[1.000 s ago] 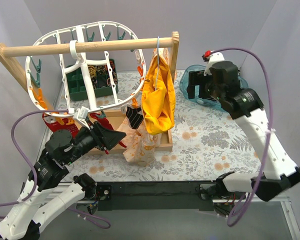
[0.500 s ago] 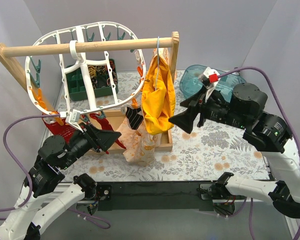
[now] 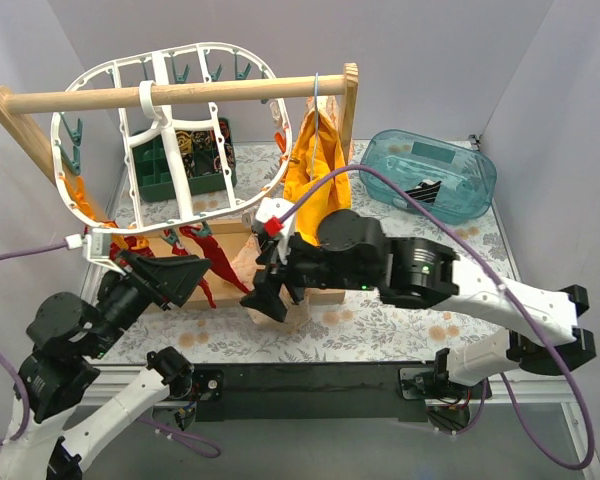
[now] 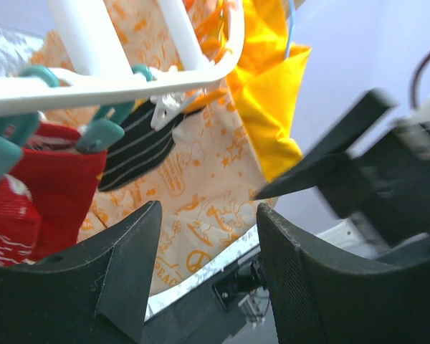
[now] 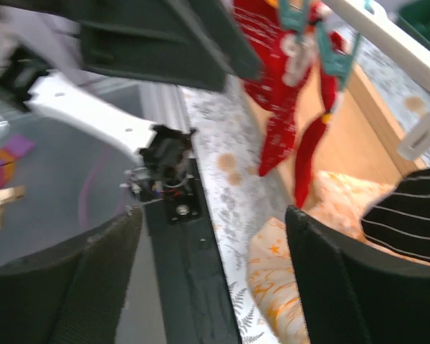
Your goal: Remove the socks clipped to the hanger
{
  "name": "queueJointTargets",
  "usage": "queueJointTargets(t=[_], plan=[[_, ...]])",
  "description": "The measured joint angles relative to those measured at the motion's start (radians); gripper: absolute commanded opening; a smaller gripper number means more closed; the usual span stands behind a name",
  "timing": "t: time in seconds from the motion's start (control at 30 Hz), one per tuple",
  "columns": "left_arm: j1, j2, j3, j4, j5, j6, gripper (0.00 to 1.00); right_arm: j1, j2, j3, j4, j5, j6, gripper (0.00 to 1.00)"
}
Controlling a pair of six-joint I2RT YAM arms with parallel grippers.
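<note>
Both grippers spread and empty, socks clipped to the hanger.
My left gripper is wide apart, holding nothing. The red socks hang just left of its tips from teal pegs on the white hanger, with the black-and-white sock just to their right. My right gripper is spread too, with the red socks ahead and above and the striped one beside its right finger.
</note>
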Motion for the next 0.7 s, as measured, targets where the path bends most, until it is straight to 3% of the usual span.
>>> queueJointTargets(t=[0.27,0.53,0.7], plan=[[0.0,-0.071,0.09,-0.058,-0.124,0.023,0.53,0.003,0.15,-0.032,0.016,0.294,0.079,0.74],[0.0,-0.071,0.097,-0.091,-0.136,0.026,0.54,0.003,0.192,-0.074,0.011,0.604,0.175,0.72],[0.0,-0.071,0.099,-0.107,-0.138,0.027,0.53,-0.009,0.189,-0.1,0.009,0.745,0.221,0.88]])
